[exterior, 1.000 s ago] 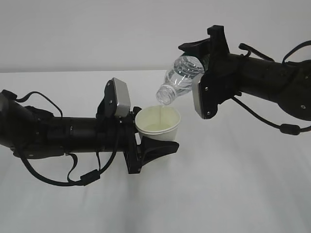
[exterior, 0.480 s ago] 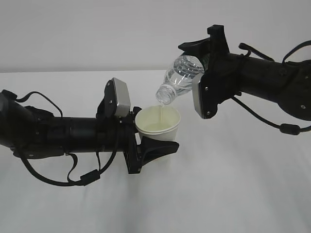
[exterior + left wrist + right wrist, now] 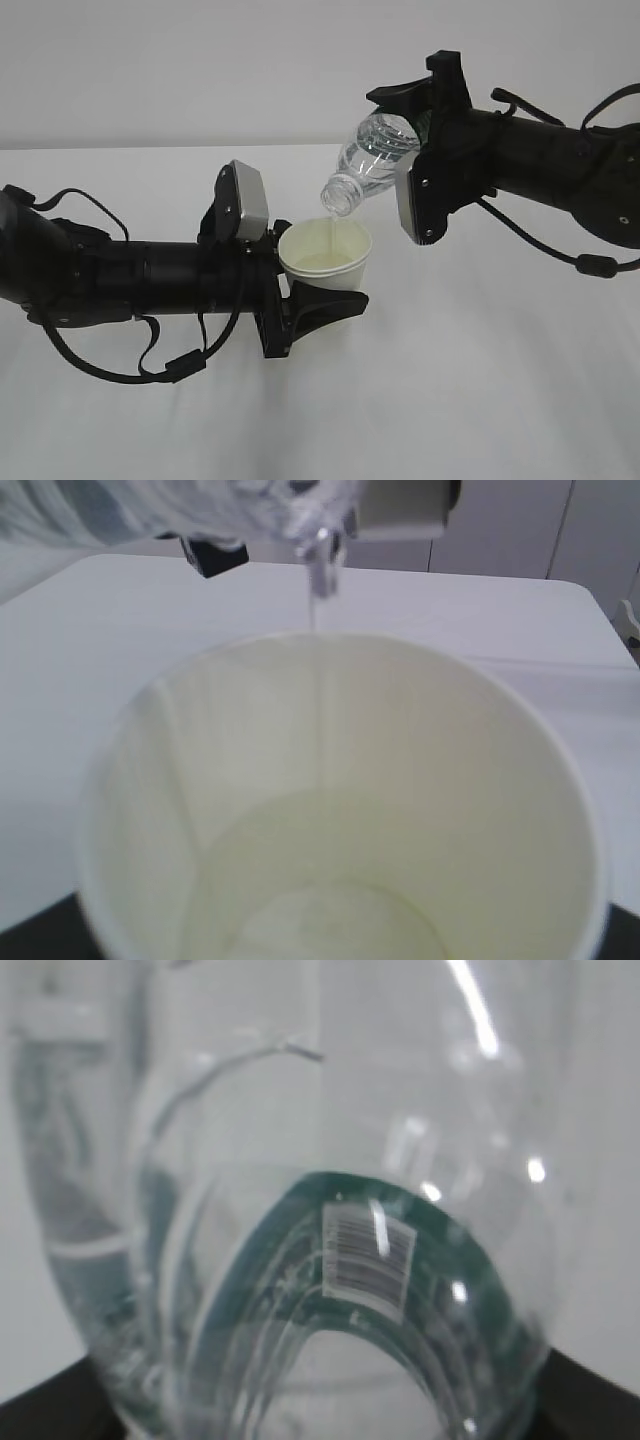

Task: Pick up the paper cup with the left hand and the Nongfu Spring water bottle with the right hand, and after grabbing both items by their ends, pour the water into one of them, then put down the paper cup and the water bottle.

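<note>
even bright light, soft shadows; wrist views blurred, glare on bottle (image 3: 330, 1260)

The left hand (image 3: 318, 300) reaches in horizontally from 9 o'clock, its black fingers closed around the paper cup (image 3: 325, 258). The right hand (image 3: 425, 135) extends from 3 o'clock, raised higher, wrist rolled, fingers clamped on the tilted Nongfu Spring water bottle (image 3: 372, 162)

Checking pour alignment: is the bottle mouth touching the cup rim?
No. The bottle mouth hangs clear above the cup, with a thin stream of water falling between them.
</note>
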Controlling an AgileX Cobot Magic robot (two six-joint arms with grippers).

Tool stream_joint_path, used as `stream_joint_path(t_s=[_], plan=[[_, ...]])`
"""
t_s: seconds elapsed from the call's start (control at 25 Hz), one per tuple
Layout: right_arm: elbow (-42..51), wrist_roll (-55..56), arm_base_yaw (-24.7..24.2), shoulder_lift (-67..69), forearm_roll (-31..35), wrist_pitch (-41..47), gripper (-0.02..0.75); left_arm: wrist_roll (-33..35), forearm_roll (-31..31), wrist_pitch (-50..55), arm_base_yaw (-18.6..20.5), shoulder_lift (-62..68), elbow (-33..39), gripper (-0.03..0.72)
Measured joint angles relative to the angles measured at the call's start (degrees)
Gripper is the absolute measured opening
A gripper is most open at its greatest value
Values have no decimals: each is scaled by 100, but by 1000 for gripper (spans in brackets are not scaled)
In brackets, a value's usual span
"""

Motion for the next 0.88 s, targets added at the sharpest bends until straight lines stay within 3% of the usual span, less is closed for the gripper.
stream_joint_path(t_s=[0.88], plan=[[0,-61,0,0,0,-11,483,0,0,0,0,0,0,484]])
